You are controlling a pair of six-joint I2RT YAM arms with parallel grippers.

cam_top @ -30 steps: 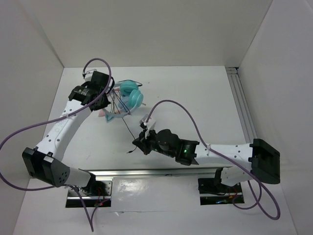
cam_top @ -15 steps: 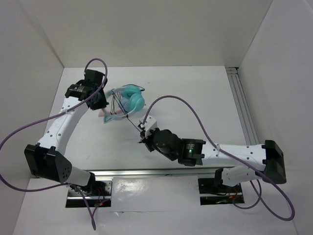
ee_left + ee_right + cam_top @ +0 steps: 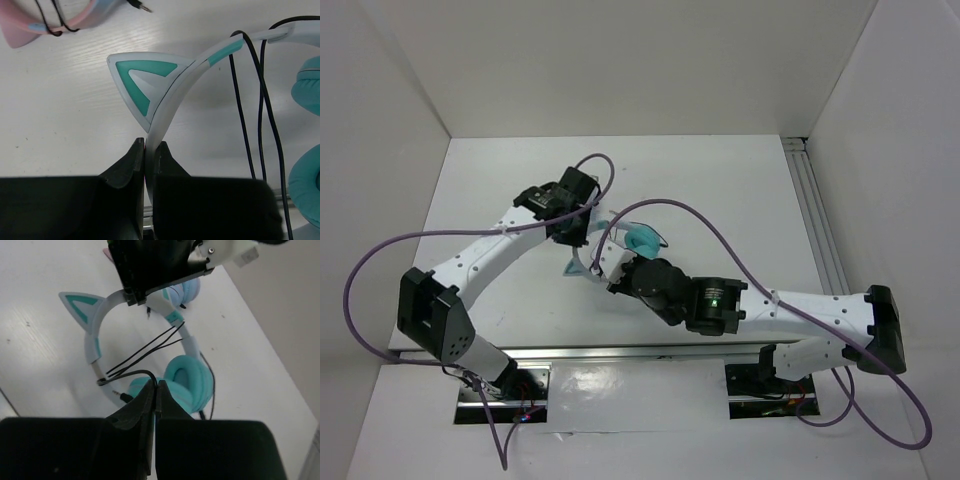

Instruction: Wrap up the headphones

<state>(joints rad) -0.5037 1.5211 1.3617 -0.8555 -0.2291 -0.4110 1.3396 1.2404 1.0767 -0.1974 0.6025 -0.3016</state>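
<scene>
The headphones (image 3: 187, 380) have teal earcups and a white-and-teal headband (image 3: 172, 90) with a cat ear (image 3: 145, 82). In the top view they (image 3: 642, 240) sit mid-table between the two arms. My left gripper (image 3: 149, 147) is shut on the headband just below the cat ear. My right gripper (image 3: 156, 384) is shut on the thin black cable (image 3: 135, 374), close in front of the earcups. Three strands of cable (image 3: 145, 350) run across the headband's arch, and the jack plug (image 3: 120, 396) hangs free below them.
Pink-banded headphones (image 3: 55, 20) lie just beyond the cat ear, their light blue earcup (image 3: 184, 290) behind the left gripper (image 3: 155, 265). A metal rail (image 3: 815, 210) runs along the table's right edge. White walls close in the table on three sides.
The left arm has carried the headphones right and nearer, from left of centre to mid-table. The right gripper has kept the cable and now sits close against the earcups.
</scene>
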